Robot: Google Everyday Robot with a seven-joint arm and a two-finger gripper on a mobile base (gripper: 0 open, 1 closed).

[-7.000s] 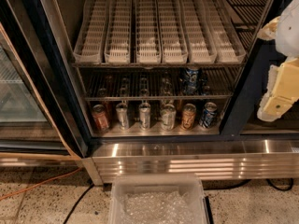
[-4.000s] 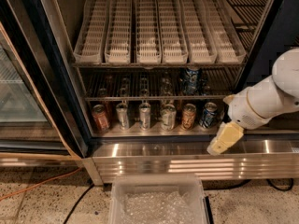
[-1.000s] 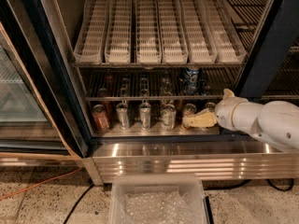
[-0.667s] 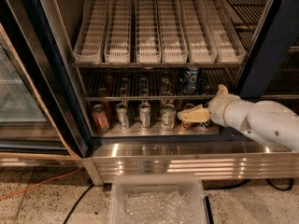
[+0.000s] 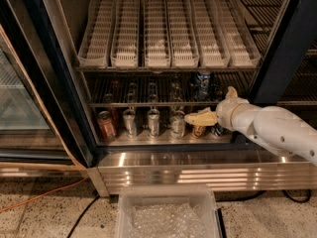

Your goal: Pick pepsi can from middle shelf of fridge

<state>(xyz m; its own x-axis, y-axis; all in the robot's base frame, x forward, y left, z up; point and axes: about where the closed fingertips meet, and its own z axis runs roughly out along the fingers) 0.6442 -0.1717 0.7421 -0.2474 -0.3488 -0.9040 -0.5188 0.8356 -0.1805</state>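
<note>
Pepsi can (image 5: 202, 83), small, blue, pale markings, silver top, stands upright toward the right of the dark wire middle shelf (image 5: 143, 91) in the black-framed glass-door fridge (image 5: 280, 43), nothing touching it. Pale yellow gripper (image 5: 200, 118) on the white arm (image 5: 270, 128) points left below that shelf's front rail, lower than the Pepsi can and apart from it, in front of the bottom row's orange-brown can (image 5: 199, 131), beside 3 silver cans (image 5: 153, 123). Jaw state: can't tell.

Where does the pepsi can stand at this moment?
In the camera view, the pepsi can stands on the middle shelf, right of centre, under the white trays and just above the gripper at the bottom cans.
</note>
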